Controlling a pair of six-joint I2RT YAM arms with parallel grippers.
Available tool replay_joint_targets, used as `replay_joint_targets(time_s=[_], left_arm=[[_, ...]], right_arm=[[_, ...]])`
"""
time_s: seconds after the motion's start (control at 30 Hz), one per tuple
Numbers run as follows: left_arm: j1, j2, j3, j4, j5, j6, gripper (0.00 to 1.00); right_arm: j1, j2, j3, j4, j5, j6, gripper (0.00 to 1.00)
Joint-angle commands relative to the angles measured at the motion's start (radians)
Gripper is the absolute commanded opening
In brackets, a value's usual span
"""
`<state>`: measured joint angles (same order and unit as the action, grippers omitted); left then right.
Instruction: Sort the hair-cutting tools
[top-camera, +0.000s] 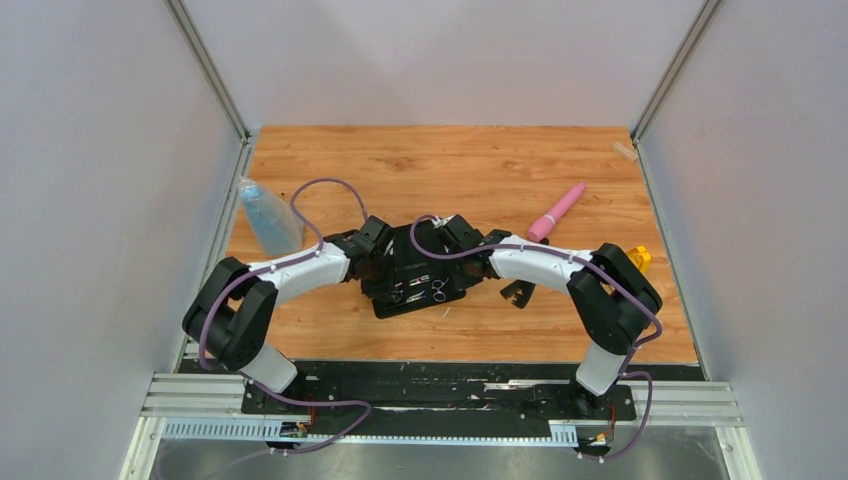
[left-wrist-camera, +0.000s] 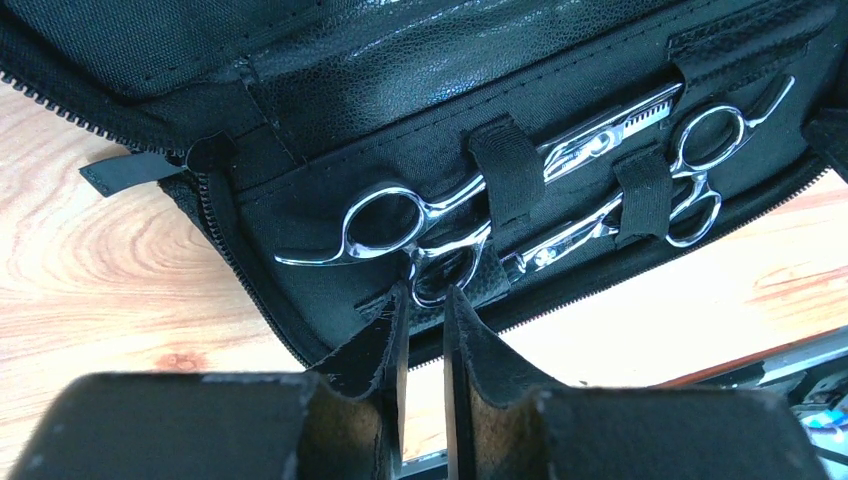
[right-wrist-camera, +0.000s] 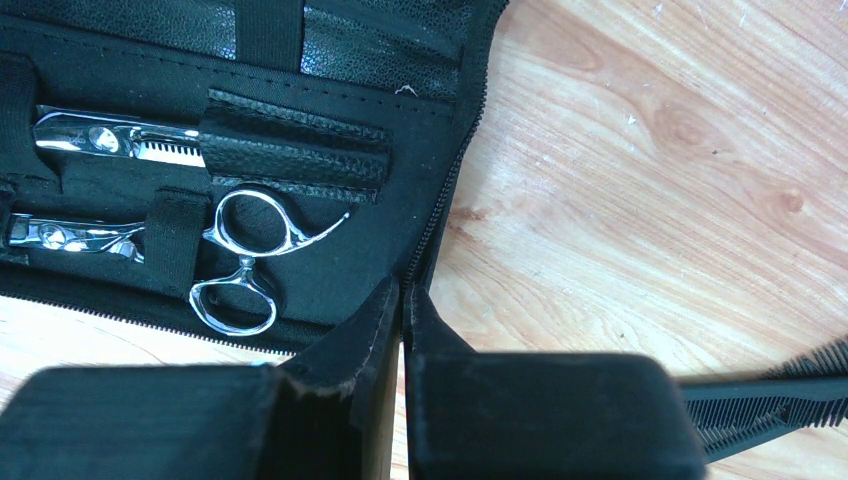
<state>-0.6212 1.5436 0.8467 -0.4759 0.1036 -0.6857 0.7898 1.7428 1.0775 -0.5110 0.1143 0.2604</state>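
Observation:
Two silver scissors (left-wrist-camera: 385, 222) (left-wrist-camera: 705, 135) lie under elastic straps inside an open black zip case (top-camera: 388, 305); they also show in the top view (top-camera: 425, 290) and the right wrist view (right-wrist-camera: 250, 225). My left gripper (left-wrist-camera: 425, 295) has a narrow gap between its fingers, with the tips at the lower ring of one pair of scissors and nothing visibly pinched. My right gripper (right-wrist-camera: 405, 290) is shut on the case's zipper edge (right-wrist-camera: 440, 215). One black comb (right-wrist-camera: 770, 400) lies on the wood to the right of the case, also seen from above (top-camera: 517, 293). The second comb overlaps it.
A pink tapered tool (top-camera: 556, 212) lies at the back right. A translucent blue bottle (top-camera: 268, 218) lies at the left edge. A small yellow object (top-camera: 640, 258) sits behind the right arm. White walls close in both sides of the wooden table (top-camera: 450, 160).

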Motion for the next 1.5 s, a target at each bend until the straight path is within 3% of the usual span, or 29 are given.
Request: replay_joint_targets(time_s=[0.0, 0.1, 0.2, 0.33, 0.57, 0.83, 0.97, 1.13, 1.47], left_arm=[[-0.008, 0.049, 0.031, 0.048, -0.031, 0.04, 0.19], [-0.008, 0.027, 0.027, 0.043, -0.013, 0.037, 0.24], [-0.008, -0.013, 0.02, 0.018, -0.018, 0.035, 0.44], [-0.008, -0.101, 0.02, -0.037, -0.064, 0.031, 0.62], [0.01, -0.281, 0.016, -0.126, -0.173, 0.002, 0.8], [0.163, -0.488, -0.012, -0.218, -0.203, 0.025, 0.97], [0.212, -0.592, -0.004, -0.291, -0.255, 0.084, 1.0], [0.224, -0.7, -0.002, -0.336, -0.294, 0.17, 1.0], [0.225, -0.844, -0.015, -0.264, -0.255, 0.311, 1.0]], right_arm=[[0.006, -0.039, -0.001, 0.042, -0.013, 0.006, 0.05], [0.006, -0.047, 0.0, 0.039, -0.016, 0.007, 0.05], [0.005, -0.054, 0.007, 0.025, -0.016, 0.011, 0.05], [0.005, -0.055, 0.016, -0.009, 0.002, 0.055, 0.05], [0.029, -0.062, 0.014, -0.129, -0.027, 0.281, 0.06], [0.221, -0.054, 0.085, -0.225, -0.07, 0.348, 0.25], [0.246, -0.075, 0.149, -0.286, 0.014, 0.251, 0.39], [0.178, -0.121, 0.21, -0.258, 0.111, 0.006, 0.51], [-0.002, 0.006, 0.288, -0.095, 0.081, -0.256, 0.57]])
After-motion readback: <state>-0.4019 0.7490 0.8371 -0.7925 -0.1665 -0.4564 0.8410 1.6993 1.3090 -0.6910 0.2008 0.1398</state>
